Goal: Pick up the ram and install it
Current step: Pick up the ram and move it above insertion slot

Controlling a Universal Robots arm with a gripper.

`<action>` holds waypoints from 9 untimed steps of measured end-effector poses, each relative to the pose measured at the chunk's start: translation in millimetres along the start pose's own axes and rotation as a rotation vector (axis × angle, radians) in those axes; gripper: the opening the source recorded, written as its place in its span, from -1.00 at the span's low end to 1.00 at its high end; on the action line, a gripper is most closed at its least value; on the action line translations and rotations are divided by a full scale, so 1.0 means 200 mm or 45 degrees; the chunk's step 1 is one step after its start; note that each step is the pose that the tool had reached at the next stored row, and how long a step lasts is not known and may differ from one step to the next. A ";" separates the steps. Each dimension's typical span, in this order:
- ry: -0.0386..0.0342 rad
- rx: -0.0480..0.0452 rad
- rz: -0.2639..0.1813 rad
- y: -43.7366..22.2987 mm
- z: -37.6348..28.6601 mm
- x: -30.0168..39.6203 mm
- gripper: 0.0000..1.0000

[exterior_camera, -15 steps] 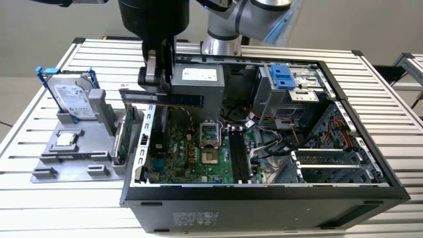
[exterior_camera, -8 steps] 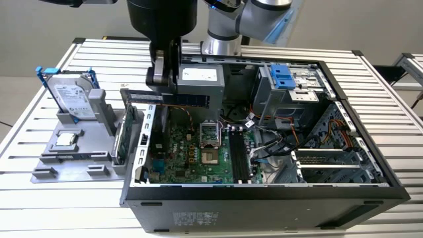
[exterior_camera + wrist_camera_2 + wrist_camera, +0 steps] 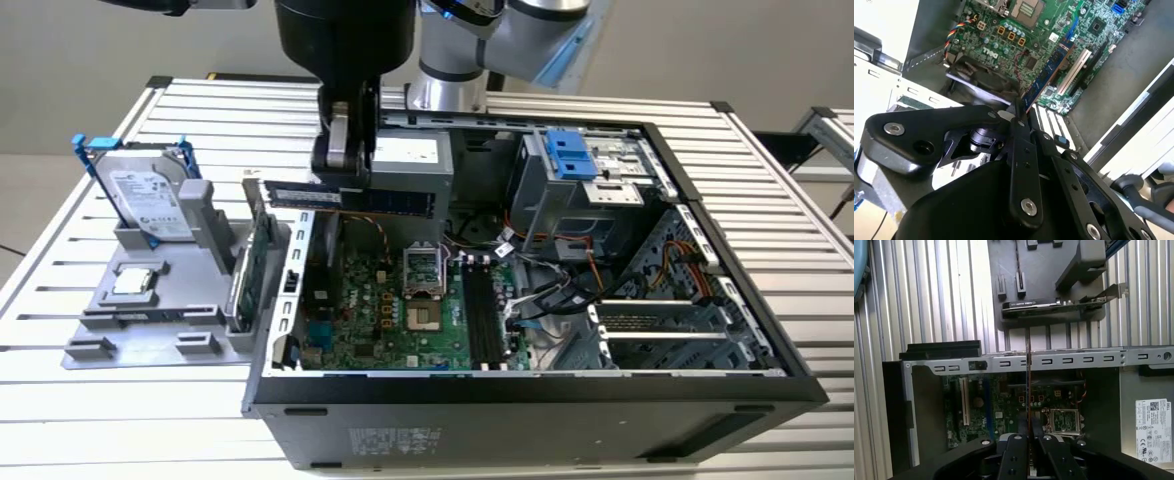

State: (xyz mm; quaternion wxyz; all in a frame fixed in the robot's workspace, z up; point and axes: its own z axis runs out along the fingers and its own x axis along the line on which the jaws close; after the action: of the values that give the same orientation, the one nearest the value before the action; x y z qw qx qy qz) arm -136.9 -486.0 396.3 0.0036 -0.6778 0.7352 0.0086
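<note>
In the exterior view the ram point(image 3: 387, 199) is a long dark stick held level above the back left part of the open computer case point(image 3: 534, 385). My gripper point(image 3: 340, 182) is shut on it near its middle, pointing down from above. In the first wrist view the ram point(image 3: 1027, 380) appears edge-on as a thin line running out from my gripper point(image 3: 1027, 439), over the case wall and the motherboard point(image 3: 1004, 405). The second wrist view has the ram point(image 3: 1046, 75) as a dark blue strip reaching out from the fingers point(image 3: 1019, 125) over the board. Black memory slots point(image 3: 481, 320) lie on the motherboard point(image 3: 387, 300) below.
A grey fixture point(image 3: 147, 310) beside the case at the exterior view's left holds a silver hard drive in a blue frame point(image 3: 140, 195), a green expansion card point(image 3: 247, 270) and a small square chip point(image 3: 134, 282). Inside the case are cables point(image 3: 561, 280) and a blue drive bay point(image 3: 574, 155).
</note>
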 end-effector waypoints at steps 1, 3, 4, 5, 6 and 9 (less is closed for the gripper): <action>0.0000 0.000 0.000 -0.006 0.000 -0.001 -1.00; 0.0000 0.000 0.000 -0.018 0.000 -0.002 -1.00; 0.0001 0.000 0.000 -0.025 0.000 -0.002 -1.00; 0.0000 0.000 0.000 -0.031 0.000 -0.002 -1.00; 0.0000 0.000 0.000 -0.038 0.000 -0.003 -1.00; 0.0000 0.000 0.000 -0.056 0.000 -0.005 -1.00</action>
State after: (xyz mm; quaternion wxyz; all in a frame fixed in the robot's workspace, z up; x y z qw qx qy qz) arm -125.6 -486.0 396.4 0.0036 -0.6779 0.7351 0.0086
